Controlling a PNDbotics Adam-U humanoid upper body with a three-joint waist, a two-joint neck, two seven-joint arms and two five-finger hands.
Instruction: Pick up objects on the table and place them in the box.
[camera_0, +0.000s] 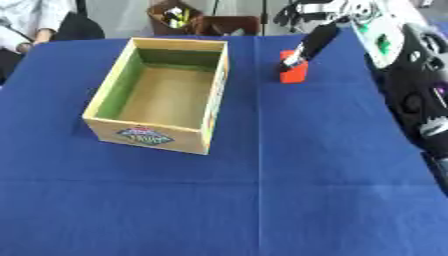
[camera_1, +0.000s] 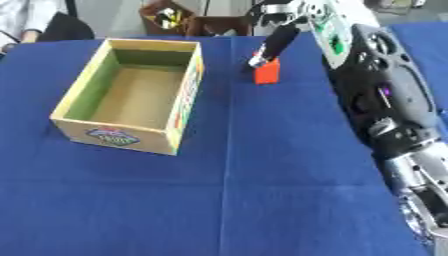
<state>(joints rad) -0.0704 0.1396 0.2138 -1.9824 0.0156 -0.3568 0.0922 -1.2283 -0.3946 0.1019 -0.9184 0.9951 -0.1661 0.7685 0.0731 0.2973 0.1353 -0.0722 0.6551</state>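
A small orange-red block (camera_0: 295, 75) stands on the blue tablecloth at the far right, to the right of the box. My right hand (camera_1: 278, 39) comes down from the upper right, and its black tip hangs just above the block. The block still sits on the cloth. The open wooden box (camera_0: 149, 134), with a green inner wall and a colourful label on its front, stands left of centre and looks empty. My left hand is out of view.
My right arm (camera_1: 376, 95) runs along the whole right side of the table. A brown container (camera_0: 179, 17) with small items sits beyond the far edge. Blue cloth (camera_0: 262, 200) covers the near half of the table. A person sits at the far left corner.
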